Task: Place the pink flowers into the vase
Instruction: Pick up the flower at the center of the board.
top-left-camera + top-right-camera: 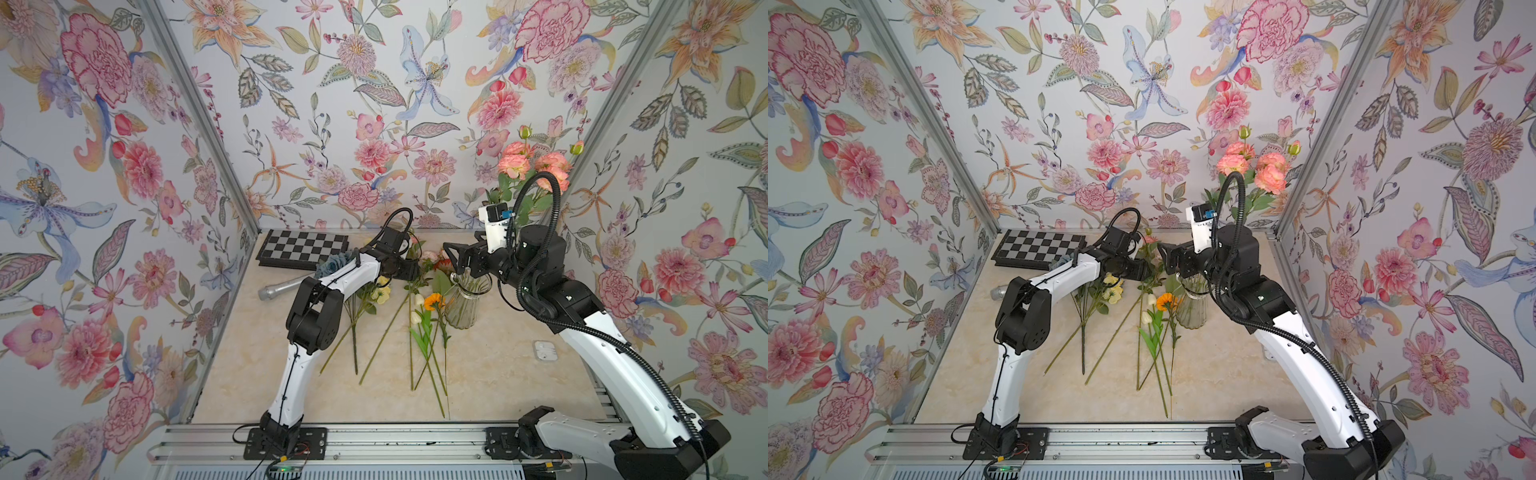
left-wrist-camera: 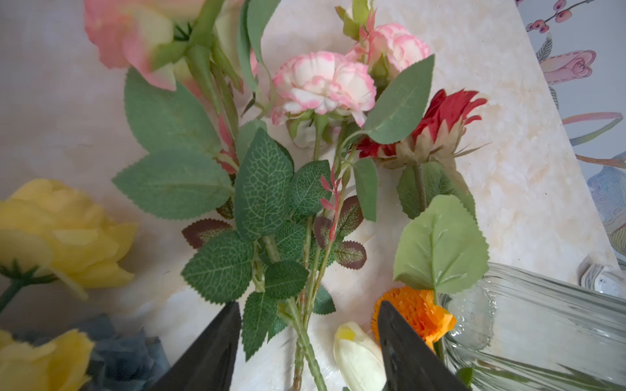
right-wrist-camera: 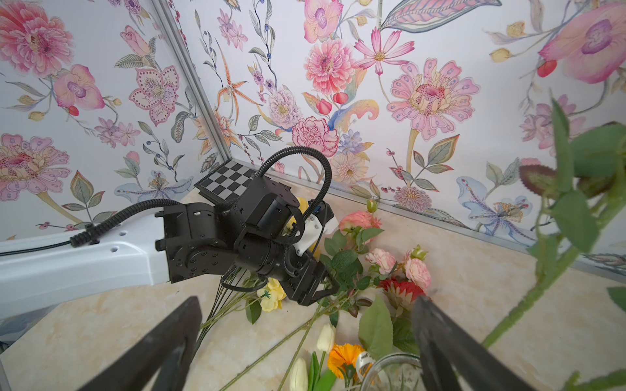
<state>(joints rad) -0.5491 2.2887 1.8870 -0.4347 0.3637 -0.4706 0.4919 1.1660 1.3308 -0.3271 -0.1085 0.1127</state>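
One spray of the pink flowers stands upright in the clear ribbed vase; its green stem passes my right wrist camera. More pink flowers lie on the table beside the vase. My left gripper is lowered over their stems, with its jaws apart on either side and not touching them. My right gripper hangs wide open and empty just above the vase rim.
A red flower, an orange flower, white tulips and yellow flowers lie among long stems mid-table. A blue rose bunch, a grey metal cylinder and a chessboard are at the back left.
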